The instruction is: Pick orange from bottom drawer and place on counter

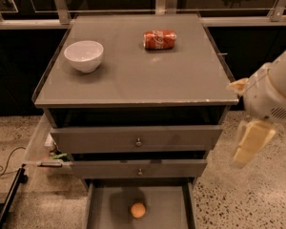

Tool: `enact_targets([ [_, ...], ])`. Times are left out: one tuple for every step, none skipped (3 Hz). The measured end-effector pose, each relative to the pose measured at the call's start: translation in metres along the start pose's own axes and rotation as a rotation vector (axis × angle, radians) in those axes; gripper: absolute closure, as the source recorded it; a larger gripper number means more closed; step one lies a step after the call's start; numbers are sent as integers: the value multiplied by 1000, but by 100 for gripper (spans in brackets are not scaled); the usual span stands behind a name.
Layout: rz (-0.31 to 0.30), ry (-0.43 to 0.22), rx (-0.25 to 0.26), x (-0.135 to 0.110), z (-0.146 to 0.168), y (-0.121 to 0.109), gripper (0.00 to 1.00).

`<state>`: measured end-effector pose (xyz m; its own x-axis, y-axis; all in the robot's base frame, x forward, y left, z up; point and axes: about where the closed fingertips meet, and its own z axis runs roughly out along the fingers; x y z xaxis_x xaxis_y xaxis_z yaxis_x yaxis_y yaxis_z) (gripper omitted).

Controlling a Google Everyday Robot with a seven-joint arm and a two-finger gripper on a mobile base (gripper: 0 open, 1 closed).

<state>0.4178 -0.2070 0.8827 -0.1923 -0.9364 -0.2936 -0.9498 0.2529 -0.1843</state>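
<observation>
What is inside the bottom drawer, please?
Only the orange lies on the floor of the bottom drawer; its rear is hidden under the drawer above. The gripper hangs outside, right of the cabinet.

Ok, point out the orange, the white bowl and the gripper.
orange [138,210]: camera view, middle of the fruit, in the bottom drawer [169,206].
white bowl [84,64]: camera view, its outer wall, on the counter [148,78].
gripper [250,144]: camera view, its pale body, right of and below the counter.
</observation>
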Motion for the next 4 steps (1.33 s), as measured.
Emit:
enact_targets([
  [-16, -109, -18, 18, 53, 27, 0],
  [-16, -188, -8, 32, 107, 46, 0],
  [-24, -189, 24, 33, 109, 40, 0],
  [-24, -189, 24, 33, 110, 40, 0],
])
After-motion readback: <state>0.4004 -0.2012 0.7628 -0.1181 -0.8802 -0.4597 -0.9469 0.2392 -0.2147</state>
